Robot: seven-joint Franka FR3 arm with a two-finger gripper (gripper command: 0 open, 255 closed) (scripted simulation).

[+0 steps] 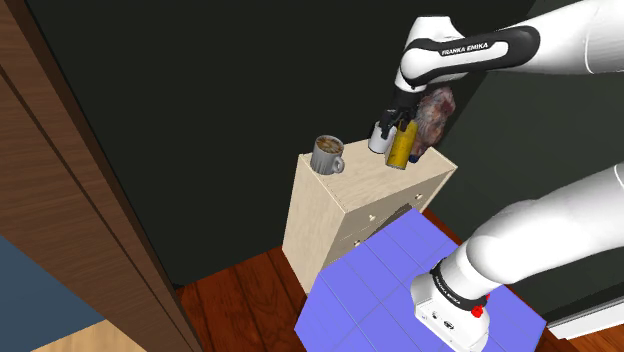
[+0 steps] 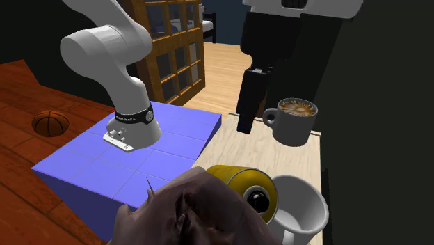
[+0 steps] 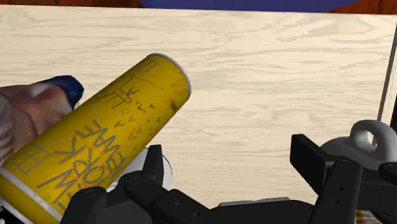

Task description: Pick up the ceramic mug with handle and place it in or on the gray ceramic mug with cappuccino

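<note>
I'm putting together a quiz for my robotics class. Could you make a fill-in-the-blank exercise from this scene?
1. The colour of the tilted can is ___.
2. The gray mug is full of ___.
3. The colour of the empty mug is ___.
4. The gripper clasps ___.

Missing words: yellow; cappuccino; white; nothing.

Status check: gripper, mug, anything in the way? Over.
Gripper open, empty, over dresser top. White mug upright, ungrasped, outside the fingers. Tilted yellow can crowds it, brown lump alongside.
</note>
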